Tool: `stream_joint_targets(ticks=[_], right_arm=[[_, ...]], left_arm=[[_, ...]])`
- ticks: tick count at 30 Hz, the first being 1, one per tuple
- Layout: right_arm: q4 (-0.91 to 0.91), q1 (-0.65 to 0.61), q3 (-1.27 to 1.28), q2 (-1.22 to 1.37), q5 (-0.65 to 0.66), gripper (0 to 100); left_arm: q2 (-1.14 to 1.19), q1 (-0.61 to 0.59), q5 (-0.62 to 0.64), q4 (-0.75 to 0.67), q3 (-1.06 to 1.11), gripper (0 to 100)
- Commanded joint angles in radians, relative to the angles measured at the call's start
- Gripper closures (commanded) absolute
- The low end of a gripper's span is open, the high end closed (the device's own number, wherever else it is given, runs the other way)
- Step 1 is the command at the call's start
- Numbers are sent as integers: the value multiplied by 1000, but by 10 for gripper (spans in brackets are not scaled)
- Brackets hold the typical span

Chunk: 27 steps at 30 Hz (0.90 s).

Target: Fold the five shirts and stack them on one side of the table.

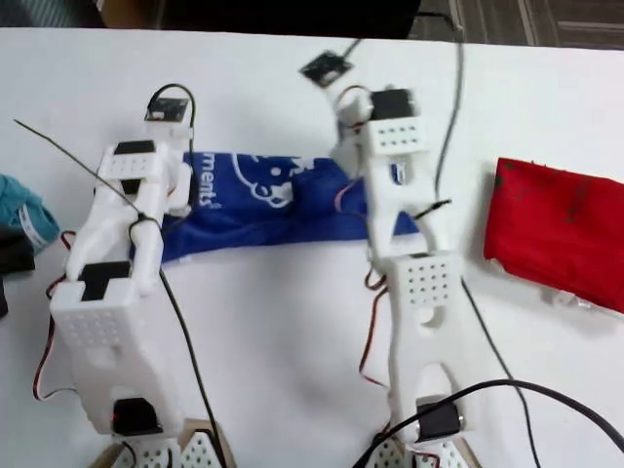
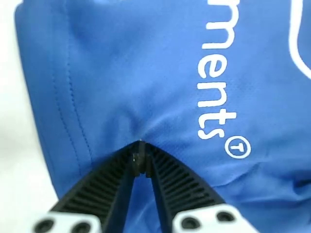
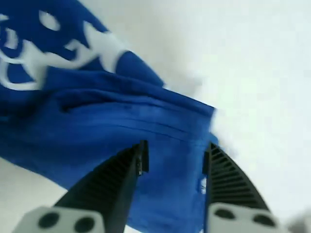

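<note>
My left claw (image 2: pixel 140 162) is pinched tight on a pucker of the blue shirt (image 1: pixel 253 200), which lies as a long band across the middle of the surface (image 1: pixel 292 370). My right claw (image 3: pixel 174 158) gapes wide over the shirt's other end. A folded red shirt (image 1: pixel 561 229) lies toward the right edge, and a bunched teal garment (image 1: pixel 24 210) toward the left.

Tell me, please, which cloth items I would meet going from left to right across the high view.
Teal cloth → blue shirt → red shirt.
</note>
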Motion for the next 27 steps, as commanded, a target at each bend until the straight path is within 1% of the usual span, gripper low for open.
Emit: stream_joint_targets(ticks=[1, 4, 7, 14, 19, 27], right_arm=[[19, -90, -44, -96, -32, 802], [18, -148, -29, -62, -29, 802], [12, -179, -31, -13, -29, 802], [-24, -183, -32, 101, -29, 802], [-44, -191, -34, 113, -34, 802], [16, -189, -249, 36, -35, 802]], left_arm=[[-11, -41, 3, -18, 1, 973], [-11, -41, 3, -18, 1, 973], [-11, -41, 3, -18, 1, 973], [-11, -41, 3, -18, 1, 973], [-11, -41, 3, -18, 1, 973], [-11, -41, 3, -18, 1, 973]])
